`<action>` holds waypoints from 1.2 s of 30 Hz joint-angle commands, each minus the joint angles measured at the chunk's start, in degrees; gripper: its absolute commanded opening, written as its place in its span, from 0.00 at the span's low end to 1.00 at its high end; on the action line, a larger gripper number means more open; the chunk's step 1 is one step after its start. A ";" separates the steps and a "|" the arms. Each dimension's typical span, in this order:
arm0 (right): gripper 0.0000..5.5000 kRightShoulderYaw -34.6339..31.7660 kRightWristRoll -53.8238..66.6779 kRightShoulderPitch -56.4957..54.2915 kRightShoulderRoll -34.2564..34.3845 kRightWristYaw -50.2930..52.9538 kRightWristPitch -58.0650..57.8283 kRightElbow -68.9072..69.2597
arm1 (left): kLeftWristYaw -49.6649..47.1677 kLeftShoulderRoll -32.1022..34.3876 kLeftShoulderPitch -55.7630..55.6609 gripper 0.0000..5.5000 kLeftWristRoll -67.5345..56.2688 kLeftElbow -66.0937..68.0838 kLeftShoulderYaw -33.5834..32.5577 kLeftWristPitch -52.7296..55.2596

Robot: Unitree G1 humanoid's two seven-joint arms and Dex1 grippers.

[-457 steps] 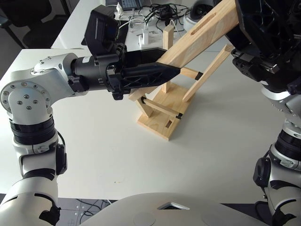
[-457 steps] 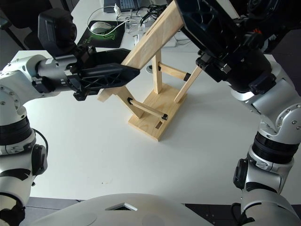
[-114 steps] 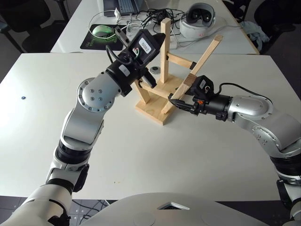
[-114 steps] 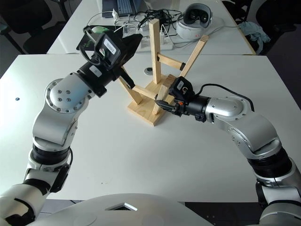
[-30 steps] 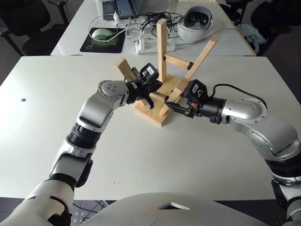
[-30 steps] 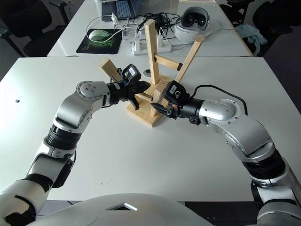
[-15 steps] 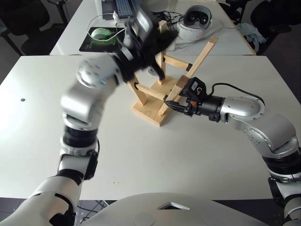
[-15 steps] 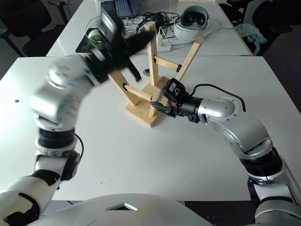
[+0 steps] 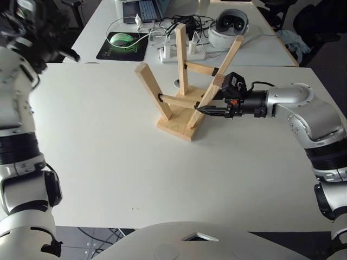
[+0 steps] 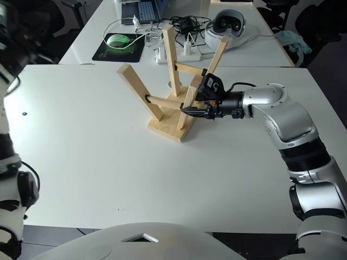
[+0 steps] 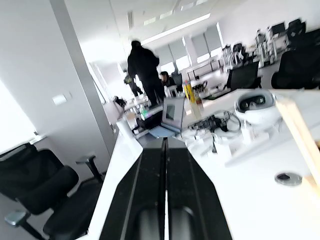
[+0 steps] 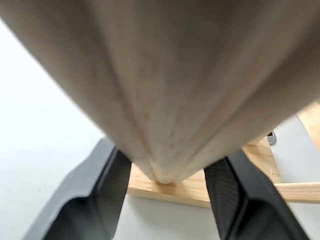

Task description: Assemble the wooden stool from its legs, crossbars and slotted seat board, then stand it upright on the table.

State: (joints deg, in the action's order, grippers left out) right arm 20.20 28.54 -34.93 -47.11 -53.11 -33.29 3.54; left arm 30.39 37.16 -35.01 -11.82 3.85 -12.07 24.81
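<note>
Steadying the upturned stool (image 9: 176, 123) at frame centre, right gripper (image 9: 200, 110) clamped on a leg (image 9: 212, 92), left gripper (image 11: 165, 141) closed empty well apart; looked assembled, needing flipping upright next.

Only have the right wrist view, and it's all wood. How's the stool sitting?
Observer: Upside down, with the seat board flat on the table and the legs pointing up.
Operator: Which leg am I on?
Observer: The near-right leg. Your right gripper is about halfway up it, by the crossbar joint.
Operator: Other arm?
Observer: The left gripper is shut and empty, raised off to the robot's left.
</note>
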 commanded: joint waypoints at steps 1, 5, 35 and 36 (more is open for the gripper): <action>0.37 9.94 -10.06 3.73 -0.67 -5.36 -2.31 -9.60 | -2.73 -8.44 1.17 0.00 0.09 5.01 3.28 -4.57; 0.37 10.78 -10.76 1.98 0.70 -6.52 -1.47 -11.60 | -7.00 -10.26 3.08 0.00 0.54 1.09 1.77 -2.83; 0.37 10.19 -10.32 7.07 1.23 -1.59 -4.26 -6.15 | -8.90 -22.66 7.93 0.00 -4.29 -29.84 28.10 34.38; 0.37 10.30 -10.36 7.22 1.47 -1.39 -4.40 -5.68 | -8.93 -23.12 7.75 0.00 -4.49 -30.06 28.58 34.38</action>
State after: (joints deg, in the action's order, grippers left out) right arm 19.57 27.64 -33.87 -47.10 -55.00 -30.06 1.74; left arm 11.38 18.47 -29.53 -7.72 -23.36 4.57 55.16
